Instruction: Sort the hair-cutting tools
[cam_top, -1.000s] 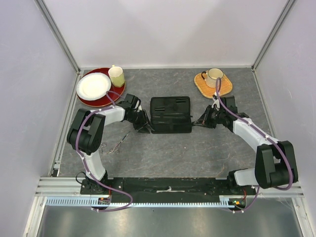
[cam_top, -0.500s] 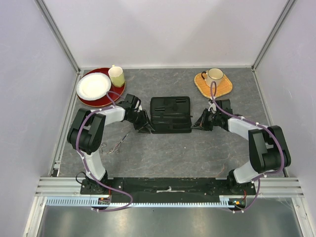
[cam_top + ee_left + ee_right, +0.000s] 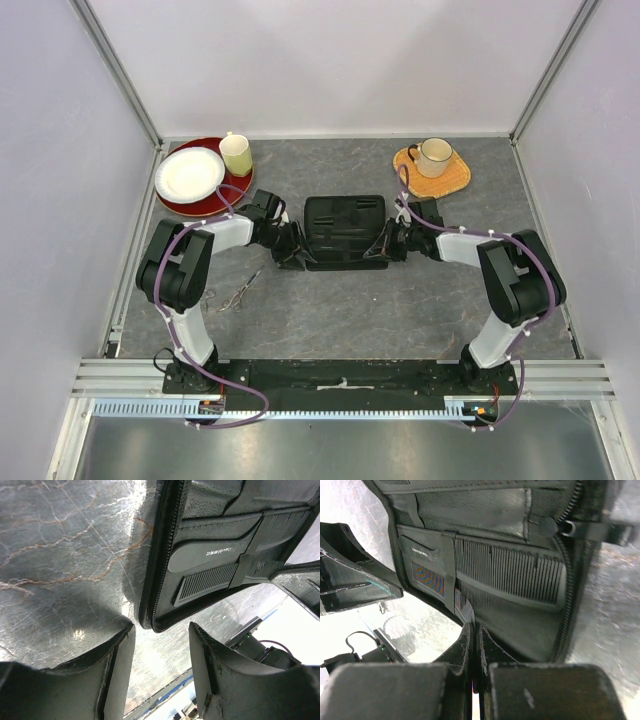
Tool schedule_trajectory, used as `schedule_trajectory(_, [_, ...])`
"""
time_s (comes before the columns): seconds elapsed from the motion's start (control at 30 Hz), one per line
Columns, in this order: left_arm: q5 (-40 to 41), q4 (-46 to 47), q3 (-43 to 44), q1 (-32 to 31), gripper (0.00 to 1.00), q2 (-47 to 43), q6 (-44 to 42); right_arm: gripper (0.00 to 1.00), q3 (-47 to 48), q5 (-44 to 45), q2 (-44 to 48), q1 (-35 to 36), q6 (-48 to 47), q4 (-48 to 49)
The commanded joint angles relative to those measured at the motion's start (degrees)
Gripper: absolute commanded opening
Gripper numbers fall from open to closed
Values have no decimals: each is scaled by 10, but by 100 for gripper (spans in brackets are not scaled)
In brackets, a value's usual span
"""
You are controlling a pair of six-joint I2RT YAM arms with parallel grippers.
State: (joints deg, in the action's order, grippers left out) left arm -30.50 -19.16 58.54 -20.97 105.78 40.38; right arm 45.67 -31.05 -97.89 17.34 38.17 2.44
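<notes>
- Top view: the open case (image 3: 345, 232) lies on the bench (image 3: 400, 310). The left gripper (image 3: 290, 252) is at its left edge and the right gripper (image 3: 385, 245) at its right. Scissors (image 3: 240, 290) lie left of the case.
- Left wrist: gripper fingers apart, empty, with the case's corner just ahead; a comb (image 3: 207, 580) sits inside.
- Right wrist: gripper fingers pressed together at the case's edge.
</notes>
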Motion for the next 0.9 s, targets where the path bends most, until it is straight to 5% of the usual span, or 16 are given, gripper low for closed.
schedule_trajectory(0.0, [46,-20,-14,-4,56,25,-35,2,26,48,-36,21,-4,5])
schedule_trajectory(0.4, [50,-20,-14,-4,50,29,-28,9,33,69,-63,41,14,2])
schedule_trajectory(0.5, [55,-21,-15,-4,47,30,-25,30,38,81,-61,41,9,-16])
schedule_trajectory(0.53, [56,-21,-15,-4,47,31,-25,46,39,85,-59,41,5,-20])
schedule_trajectory(0.63, [61,-26,-15,-4,46,32,-26,64,42,100,-47,41,-4,-45])
schedule_trajectory(0.87, [62,-35,-10,-4,45,53,-34,75,54,132,-36,36,-42,-107])
